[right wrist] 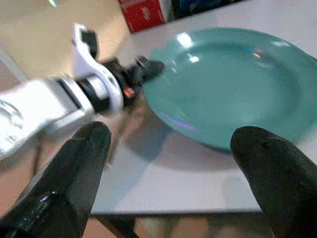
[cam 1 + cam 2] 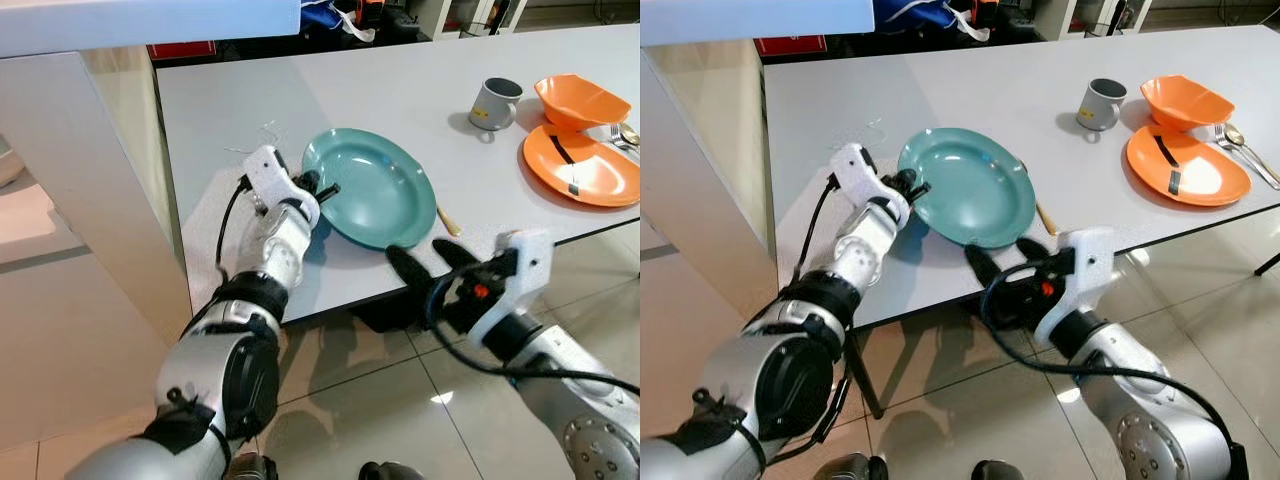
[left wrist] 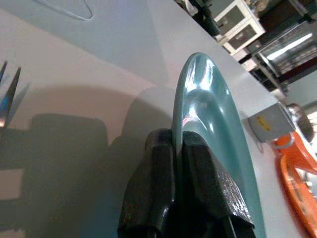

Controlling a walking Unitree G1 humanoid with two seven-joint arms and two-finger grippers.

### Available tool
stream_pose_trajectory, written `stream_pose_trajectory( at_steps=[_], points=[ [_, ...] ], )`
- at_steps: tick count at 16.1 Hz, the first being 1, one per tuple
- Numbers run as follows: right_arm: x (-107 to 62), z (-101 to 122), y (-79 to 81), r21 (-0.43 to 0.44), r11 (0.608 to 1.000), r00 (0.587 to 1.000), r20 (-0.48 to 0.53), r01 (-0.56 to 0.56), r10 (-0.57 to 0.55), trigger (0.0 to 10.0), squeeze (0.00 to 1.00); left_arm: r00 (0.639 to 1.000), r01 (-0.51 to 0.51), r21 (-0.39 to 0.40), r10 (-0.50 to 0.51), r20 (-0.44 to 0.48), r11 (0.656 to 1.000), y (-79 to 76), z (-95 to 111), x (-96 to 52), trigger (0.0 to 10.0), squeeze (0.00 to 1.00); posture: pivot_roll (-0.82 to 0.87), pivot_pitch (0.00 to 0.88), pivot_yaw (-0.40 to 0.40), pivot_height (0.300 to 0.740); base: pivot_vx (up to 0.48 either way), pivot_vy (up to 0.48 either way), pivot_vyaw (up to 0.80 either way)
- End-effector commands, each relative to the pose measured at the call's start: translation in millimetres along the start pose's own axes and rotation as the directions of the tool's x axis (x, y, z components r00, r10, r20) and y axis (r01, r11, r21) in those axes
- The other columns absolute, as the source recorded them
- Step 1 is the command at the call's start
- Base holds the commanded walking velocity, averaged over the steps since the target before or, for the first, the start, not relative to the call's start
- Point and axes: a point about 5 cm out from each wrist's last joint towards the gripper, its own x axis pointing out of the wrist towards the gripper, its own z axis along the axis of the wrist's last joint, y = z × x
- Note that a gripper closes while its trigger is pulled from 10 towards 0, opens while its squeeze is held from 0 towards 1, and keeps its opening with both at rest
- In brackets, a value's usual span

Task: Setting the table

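A teal plate (image 2: 375, 187) is on the grey table (image 2: 400, 90) near its front edge, its left side lifted slightly. My left gripper (image 2: 322, 189) is shut on the plate's left rim; in the left wrist view both black fingers (image 3: 163, 183) pinch the rim of the teal plate (image 3: 208, 114). My right gripper (image 2: 432, 260) stands open just off the table's front edge, below the plate's near rim, with nothing between its fingers. The right wrist view looks across the teal plate (image 1: 233, 84) at my left gripper (image 1: 148, 68).
At the right of the table stand a grey mug (image 2: 494, 103), an orange bowl (image 2: 582, 100) and an orange plate (image 2: 580, 165) with cutlery (image 2: 622, 137) beside it. A wooden utensil (image 2: 448, 220) pokes out by the teal plate. A white counter (image 2: 70, 180) stands left; tiled floor lies below.
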Motion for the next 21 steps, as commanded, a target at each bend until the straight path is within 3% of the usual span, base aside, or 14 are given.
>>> stream_pose_trajectory(
  at_steps=[1, 3, 4, 9, 11, 12, 13, 17, 21],
  points=[
    [-3.1, -1.4, -3.9, -0.033, 0.998, 0.998, -0.026, 0.048, -0.048, 10.0, 0.0, 0.995, -0.083, 0.075, 0.087, -0.054, 0.994, 13.1, -11.6, -1.6, 10.0, 0.0, -0.11, 0.154, -0.015, 0.74, 0.0, 0.0, 0.0],
    [-3.4, 0.4, -15.4, -0.127, 0.982, 0.99, -0.02, 0.138, -0.141, 10.0, 0.0, 0.992, -0.107, 0.121, 0.114, -0.052, 0.987, 16.6, -10.5, -1.2, 10.0, 0.0, -0.1, 0.154, -0.014, 0.74, 0.0, 0.0, 0.0],
    [-1.7, 4.6, -17.4, -0.127, 0.98, 0.989, 0.022, 0.151, -0.15, 10.0, 0.0, 0.987, -0.141, 0.15, 0.15, -0.05, 0.979, 23.3, -10.1, -1.7, 10.0, 0.0, -0.1, 0.154, -0.014, 0.74, 0.0, 0.0, 0.0],
    [1.5, 4.3, -15.4, -0.152, 0.978, 0.99, 0.023, 0.142, -0.14, 10.0, 0.0, 0.972, -0.211, 0.185, 0.225, -0.06, 0.96, 42.4, -9.1, -4.1, 10.0, 0.0, -0.09, 0.15, -0.02, 0.74, 0.0, 0.0, 0.0],
    [2.5, 3.8, -15.1, -0.156, 0.978, 0.99, 0.026, 0.139, -0.136, 10.0, 0.0, 0.972, -0.2, 0.204, 0.22, -0.082, 0.958, 43.7, -11.9, -4.6, 10.0, 0.0, -0.09, 0.149, -0.021, 0.74, 0.0, 0.0, 0.0],
    [2.7, 3.7, -15.2, -0.156, 0.978, 0.991, 0.026, 0.137, -0.135, 10.0, 0.0, 0.972, -0.191, 0.216, 0.215, -0.095, 0.957, 43.3, -14.0, -4.9, 10.0, 0.66, -0.09, 0.148, -0.022, 0.74, 0.0, 0.0, 0.0],
    [3.0, 3.7, -15.4, -0.156, 0.978, 0.991, 0.027, 0.137, -0.134, 10.0, 0.0, 0.97, -0.186, 0.224, 0.215, -0.113, 0.957, 43.5, -17.1, -5.4, 10.0, 1.0, -0.09, 0.147, -0.022, 0.74, 0.0, 0.0, 0.0],
    [3.8, 3.9, -16.3, -0.154, 0.978, 0.99, 0.031, 0.137, -0.134, 10.0, 0.0, 0.963, -0.167, 0.229, 0.208, -0.172, 0.959, 46.7, -28.7, -8.4, 10.0, 1.0, -0.09, 0.145, -0.025, 0.74, 0.0, 0.0, 0.0],
    [4.7, 4.9, -16.7, -0.151, 0.979, 0.991, 0.038, 0.136, -0.132, 10.0, 0.0, 0.961, -0.171, 0.242, 0.216, -0.173, 0.955, 52.4, -26.2, -9.1, 10.0, 1.0, -0.08, 0.141, -0.028, 0.74, 0.0, 0.0, 0.0]
  ],
)
